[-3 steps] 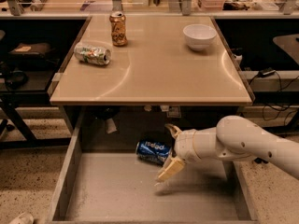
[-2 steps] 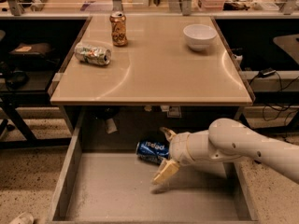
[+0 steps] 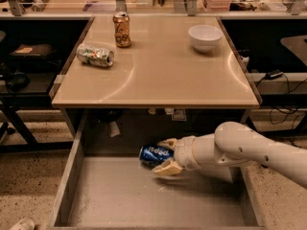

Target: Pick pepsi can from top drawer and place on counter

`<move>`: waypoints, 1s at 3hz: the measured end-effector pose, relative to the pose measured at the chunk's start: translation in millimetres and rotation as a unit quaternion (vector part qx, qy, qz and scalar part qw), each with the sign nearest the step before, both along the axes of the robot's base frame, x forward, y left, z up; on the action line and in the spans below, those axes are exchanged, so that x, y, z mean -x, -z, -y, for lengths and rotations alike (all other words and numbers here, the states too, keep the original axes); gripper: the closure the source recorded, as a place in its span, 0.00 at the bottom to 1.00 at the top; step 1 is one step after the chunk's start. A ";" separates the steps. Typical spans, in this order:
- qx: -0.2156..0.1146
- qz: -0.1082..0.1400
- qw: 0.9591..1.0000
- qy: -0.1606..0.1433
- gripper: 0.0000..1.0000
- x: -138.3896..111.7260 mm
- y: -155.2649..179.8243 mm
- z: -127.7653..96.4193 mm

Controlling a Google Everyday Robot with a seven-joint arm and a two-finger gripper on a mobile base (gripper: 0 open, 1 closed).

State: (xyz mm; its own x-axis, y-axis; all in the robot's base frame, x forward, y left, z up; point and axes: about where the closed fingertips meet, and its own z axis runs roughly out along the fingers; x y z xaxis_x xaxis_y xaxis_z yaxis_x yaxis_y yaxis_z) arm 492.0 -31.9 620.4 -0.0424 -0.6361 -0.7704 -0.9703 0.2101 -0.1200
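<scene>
In the lower half of the frame, the drawer (image 3: 120, 195) is seen pulled open beneath the counter (image 3: 163, 75). At its far end, just below centre frame, the pepsi can (image 3: 152, 153) lies on its side on the grey bottom. The gripper (image 3: 157, 157) is reached in from the right on a white arm (image 3: 240, 145). Its fingers (image 3: 169, 168) are spread, one above and one below the can's right end, and no firm pinch can be made out.

The grasp is judged to be the step in hand. Next the jaws would have to be closed squarely on the round can, which must then be lifted out past the counter's front edge.

Higher in the frame, a crushed can (image 3: 95, 55), a brown can (image 3: 122, 29) and a bowl (image 3: 205, 36) are left on the counter.
</scene>
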 end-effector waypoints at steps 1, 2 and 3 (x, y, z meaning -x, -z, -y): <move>0.000 0.000 1.000 0.000 0.66 0.0 0.0 0.0; 0.000 0.000 1.000 0.000 0.90 0.2 0.0 0.0; -0.001 -0.011 1.000 0.000 1.00 5.1 0.8 1.6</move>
